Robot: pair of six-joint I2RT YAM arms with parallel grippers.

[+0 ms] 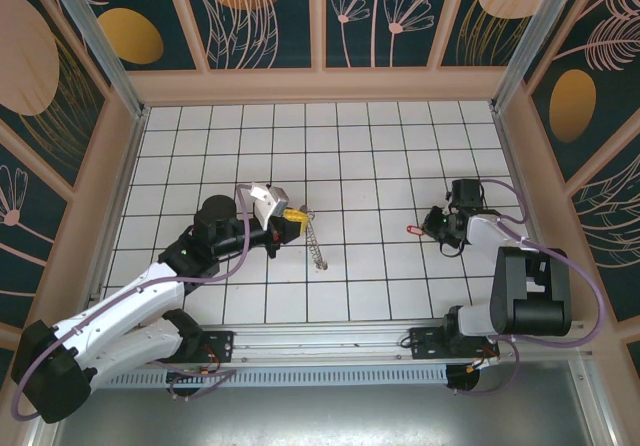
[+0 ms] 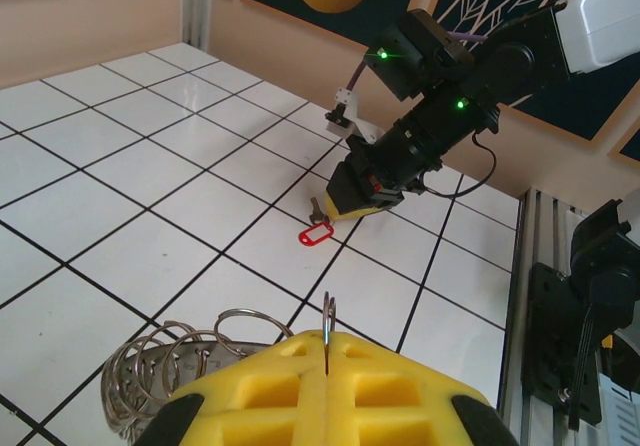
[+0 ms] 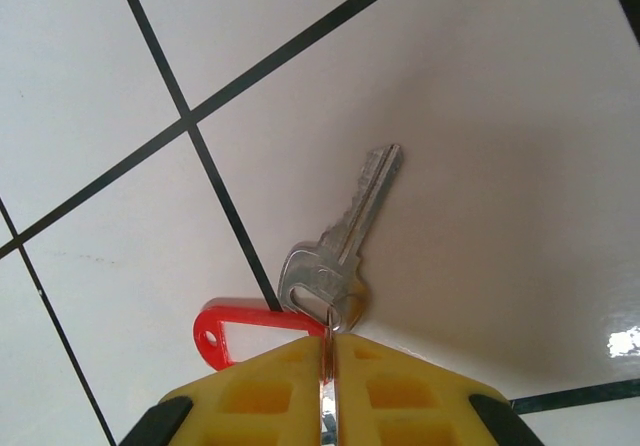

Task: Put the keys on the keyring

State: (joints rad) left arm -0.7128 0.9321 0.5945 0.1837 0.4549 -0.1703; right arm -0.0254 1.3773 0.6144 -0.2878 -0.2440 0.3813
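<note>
left hand shut on one thin loop of the keyring, coil trailing below-left of its pads. right hand still part open around the key's small ring; key and red tag just ahead of its tips, on the bench. risk: the left grip is on thin wire, so a twist could pop it loose. the tight coil may also refuse the key.

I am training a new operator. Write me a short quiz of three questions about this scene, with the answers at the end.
1. True or false: the left gripper is shut on the keyring.
2. The tag beside the key is: A blue, B red, C green.
3. Fill in: the key is just ahead of the tips of the ____ gripper.
Key: 1 true; 2 B; 3 right gripper.
</note>
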